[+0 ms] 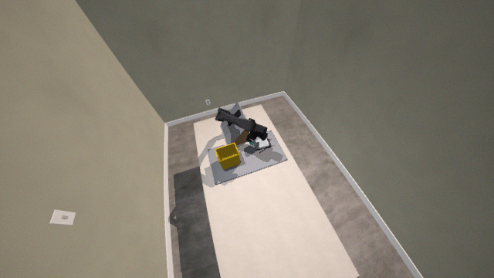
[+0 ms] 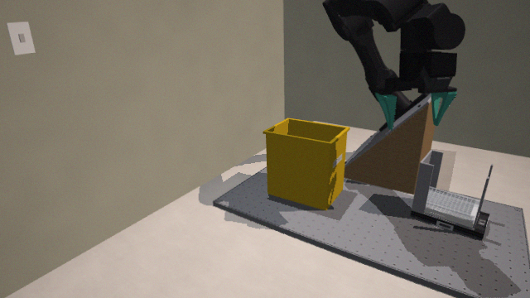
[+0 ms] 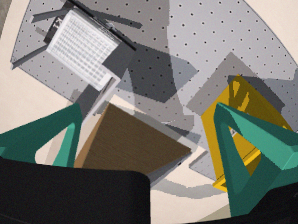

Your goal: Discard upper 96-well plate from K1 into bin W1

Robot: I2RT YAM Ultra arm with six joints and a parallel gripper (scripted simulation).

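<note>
The yellow plastics bin W1 [image 2: 305, 161] stands upright on the grey perforated baseplate; it also shows in the overhead view [image 1: 228, 155] and at the right of the wrist view [image 3: 236, 129]. The stack rack K1 [image 2: 451, 203] stands at the right of the baseplate with a clear 96-well plate [image 2: 450, 204] lying on it, seen in the wrist view [image 3: 81, 46] too. My gripper [image 2: 414, 112] is open and empty, near the top of the brown ramp, between bin and rack. I cannot see inside the bin.
A brown wedge-shaped ramp [image 2: 395, 155] with a grey sloped face stands behind the bin and the rack. The grey baseplate [image 2: 373, 232] lies on a long cream table. Walls stand close on the left and behind.
</note>
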